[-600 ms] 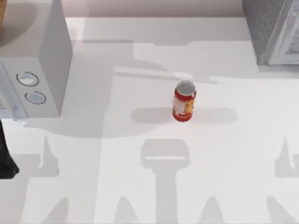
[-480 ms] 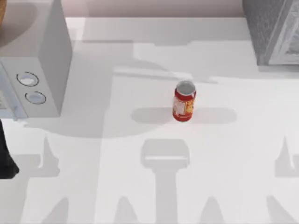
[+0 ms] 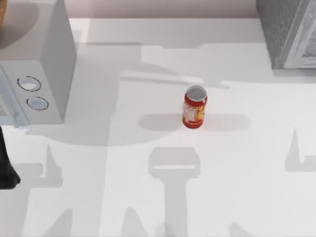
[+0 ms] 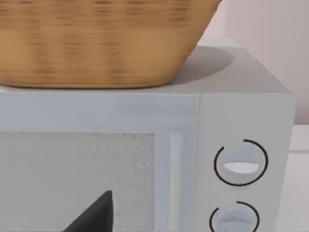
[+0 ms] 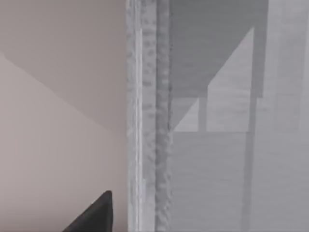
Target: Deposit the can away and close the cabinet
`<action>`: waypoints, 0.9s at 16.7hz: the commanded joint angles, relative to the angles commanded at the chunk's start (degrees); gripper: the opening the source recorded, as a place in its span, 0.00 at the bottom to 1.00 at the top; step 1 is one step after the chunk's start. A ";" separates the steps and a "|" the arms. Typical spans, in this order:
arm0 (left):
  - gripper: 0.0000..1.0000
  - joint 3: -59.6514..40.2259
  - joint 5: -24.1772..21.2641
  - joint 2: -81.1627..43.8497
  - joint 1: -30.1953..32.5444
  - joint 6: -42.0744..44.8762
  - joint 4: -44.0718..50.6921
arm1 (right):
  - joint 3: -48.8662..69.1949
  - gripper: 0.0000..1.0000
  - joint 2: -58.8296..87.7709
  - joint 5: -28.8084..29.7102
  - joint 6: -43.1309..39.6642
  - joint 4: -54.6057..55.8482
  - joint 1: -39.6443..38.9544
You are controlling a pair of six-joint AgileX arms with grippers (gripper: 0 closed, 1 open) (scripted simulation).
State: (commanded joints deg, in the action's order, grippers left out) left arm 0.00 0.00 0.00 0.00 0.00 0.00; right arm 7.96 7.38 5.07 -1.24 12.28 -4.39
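Observation:
The can [image 3: 194,107], red with a yellow-and-white label and a silver-grey top, stands upright near the middle of the white table. The grey textured cabinet [image 3: 287,33] stands at the far right corner, well apart from the can. Its textured upright edge [image 5: 147,121] is close in the right wrist view, with a dark part of my right gripper [image 5: 94,216] low in the picture. My left gripper [image 4: 94,216] faces the front of the microwave. Dark parts of my left arm [image 3: 6,170] show at the table's left edge. Neither gripper is near the can.
A white microwave [image 3: 37,74] with two round knobs [image 4: 240,163] stands at the far left. A wicker basket [image 4: 96,43] sits on top of it. Open table surface [image 3: 148,197] surrounds the can, crossed by arm shadows.
The can has not moved. The arm shadows at the table's lower right have shifted, the one near the right edge moving up and slightly left.

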 joint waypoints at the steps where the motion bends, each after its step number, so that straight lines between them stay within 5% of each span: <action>1: 1.00 0.00 0.00 0.00 0.00 0.00 0.00 | 1.23 1.00 2.30 1.00 -0.01 2.21 -1.17; 15: 1.00 0.00 0.00 0.00 0.00 0.00 0.00 | 16.95 1.00 55.52 20.24 2.77 36.70 -22.16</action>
State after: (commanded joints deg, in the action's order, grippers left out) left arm 0.00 0.00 0.00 0.00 0.00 0.00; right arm 24.92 62.90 25.31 1.53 48.98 -26.55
